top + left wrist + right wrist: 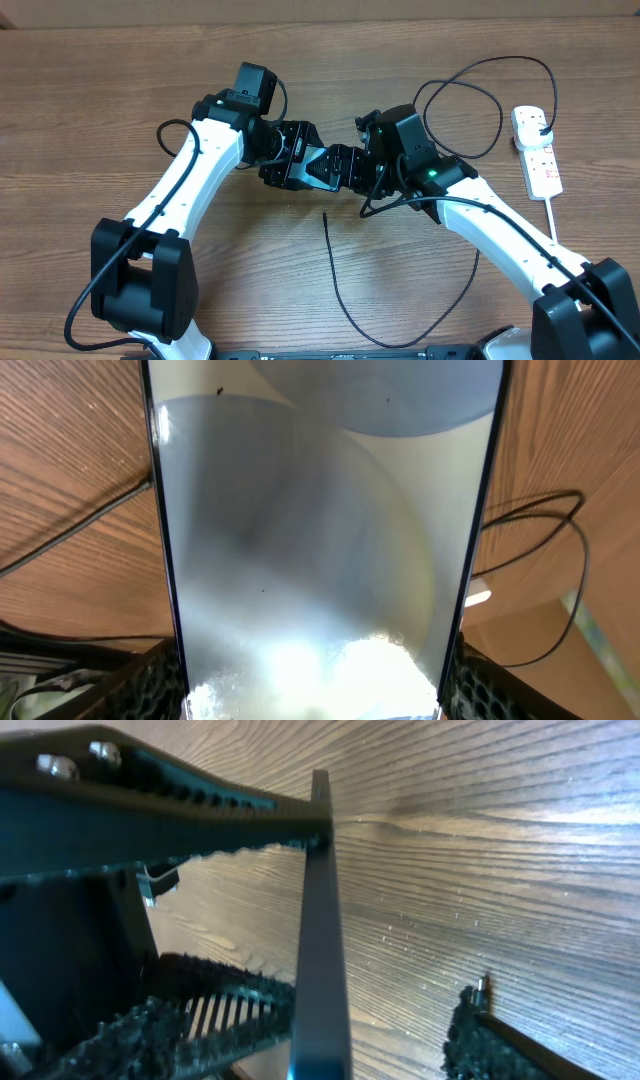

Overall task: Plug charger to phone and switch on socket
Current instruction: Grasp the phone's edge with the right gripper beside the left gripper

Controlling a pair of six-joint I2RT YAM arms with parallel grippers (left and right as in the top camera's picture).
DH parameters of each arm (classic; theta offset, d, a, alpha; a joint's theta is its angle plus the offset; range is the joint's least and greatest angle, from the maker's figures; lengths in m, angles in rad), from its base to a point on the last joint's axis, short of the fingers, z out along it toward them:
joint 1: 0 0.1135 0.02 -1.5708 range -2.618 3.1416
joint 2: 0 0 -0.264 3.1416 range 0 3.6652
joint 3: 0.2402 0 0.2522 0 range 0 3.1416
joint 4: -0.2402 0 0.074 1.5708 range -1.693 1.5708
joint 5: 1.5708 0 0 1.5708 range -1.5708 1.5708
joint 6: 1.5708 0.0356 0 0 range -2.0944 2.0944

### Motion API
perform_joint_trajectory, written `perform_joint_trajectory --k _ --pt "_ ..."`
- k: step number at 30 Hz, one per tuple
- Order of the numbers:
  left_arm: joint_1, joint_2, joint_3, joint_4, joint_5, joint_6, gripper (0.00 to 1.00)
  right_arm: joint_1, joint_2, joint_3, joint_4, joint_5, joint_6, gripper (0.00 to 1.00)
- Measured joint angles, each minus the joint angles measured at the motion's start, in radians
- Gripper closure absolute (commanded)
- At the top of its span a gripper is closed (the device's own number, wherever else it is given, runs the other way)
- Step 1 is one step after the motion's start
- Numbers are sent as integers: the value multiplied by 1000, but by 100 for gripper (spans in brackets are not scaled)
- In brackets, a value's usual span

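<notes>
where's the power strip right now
In the overhead view, the power strip lies far out on the robot's right, just right of the looped black cable.

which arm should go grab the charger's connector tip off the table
right. the left gripper is clamped on the phone, so it's busy. the right gripper is open, gripping nothing, and the charger's connector tip lies on the table close to it.

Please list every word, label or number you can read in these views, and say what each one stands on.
No text can be read.
phone: the screen is washed out by glare in the left wrist view, and only its edge shows in the right wrist view.
socket: any markings are too small to read from overhead.
</notes>
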Motion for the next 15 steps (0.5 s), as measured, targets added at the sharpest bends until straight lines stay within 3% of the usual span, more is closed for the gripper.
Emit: perform_joint_trajectory --k 5,15 --pt "-17 0 0 2 6 0 95 2 0 0 0 21 -4 39" --pt "-39 0 0 6 20 0 96 2 0 0 -3 50 -5 60"
